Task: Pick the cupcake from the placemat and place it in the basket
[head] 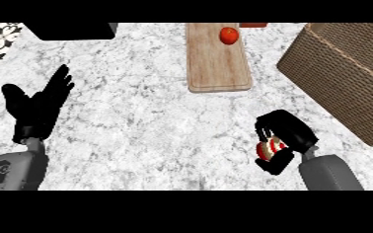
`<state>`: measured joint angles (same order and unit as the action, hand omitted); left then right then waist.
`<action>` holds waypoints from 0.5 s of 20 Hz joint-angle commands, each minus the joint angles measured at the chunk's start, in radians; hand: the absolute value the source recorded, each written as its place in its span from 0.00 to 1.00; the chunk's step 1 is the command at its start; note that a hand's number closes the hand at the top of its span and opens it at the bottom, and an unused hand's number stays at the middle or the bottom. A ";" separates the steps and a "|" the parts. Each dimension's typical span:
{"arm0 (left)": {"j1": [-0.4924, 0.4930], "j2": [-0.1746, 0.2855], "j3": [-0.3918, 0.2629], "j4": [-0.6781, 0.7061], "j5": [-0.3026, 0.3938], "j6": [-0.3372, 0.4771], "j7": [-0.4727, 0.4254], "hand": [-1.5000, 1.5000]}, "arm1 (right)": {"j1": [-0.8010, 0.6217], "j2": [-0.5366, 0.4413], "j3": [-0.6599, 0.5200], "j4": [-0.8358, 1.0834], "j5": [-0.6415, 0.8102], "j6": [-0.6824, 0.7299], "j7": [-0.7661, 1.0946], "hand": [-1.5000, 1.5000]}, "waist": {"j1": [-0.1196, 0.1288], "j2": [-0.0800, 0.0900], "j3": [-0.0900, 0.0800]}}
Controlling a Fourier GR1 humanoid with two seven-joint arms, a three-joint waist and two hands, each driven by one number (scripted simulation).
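Note:
My right hand (287, 137) is at the lower right of the head view, above the marble counter, with its fingers and thumb curled round the cupcake (270, 148), which shows as red and white stripes between them. The woven brown basket (336, 74) stands at the right edge, up and to the right of that hand, a short gap away. My left hand (38, 106) rests open at the left edge, fingers straight and pointing up. No placemat shows in this view.
A wooden cutting board (216, 64) lies at the top centre with a red tomato (229, 35) on its far end. A black object (69, 30) sits at the top left. A small red-brown thing (253, 24) peeks in beyond the board.

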<state>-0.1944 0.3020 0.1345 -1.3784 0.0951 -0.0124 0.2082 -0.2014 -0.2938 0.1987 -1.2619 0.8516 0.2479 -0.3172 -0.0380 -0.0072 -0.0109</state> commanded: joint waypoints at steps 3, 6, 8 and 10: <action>0.003 0.007 0.002 -0.006 0.002 -0.007 0.001 0.50 | -0.036 0.283 -0.172 0.010 -0.068 -0.199 0.445 1.00 | 0.016 0.002 0.010; -0.019 0.003 -0.006 0.004 0.011 -0.025 0.000 0.50 | -0.131 0.289 -0.165 -0.056 -0.145 -0.388 0.577 1.00 | 0.052 0.004 0.012; -0.017 0.001 -0.020 -0.005 0.007 -0.034 0.001 0.50 | -0.194 0.291 -0.131 -0.093 -0.188 -0.522 0.641 1.00 | 0.083 0.002 0.013; -0.035 -0.021 -0.042 0.014 -0.001 -0.032 0.003 0.50 | -0.285 0.292 -0.065 -0.108 -0.116 -0.635 0.763 1.00 | 0.088 0.005 0.009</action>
<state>-0.2139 0.2936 0.1126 -1.3777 0.0988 -0.0349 0.2140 -0.3703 -0.0315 0.0843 -1.3291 0.7245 -0.1895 0.2643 0.0226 -0.0039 -0.0008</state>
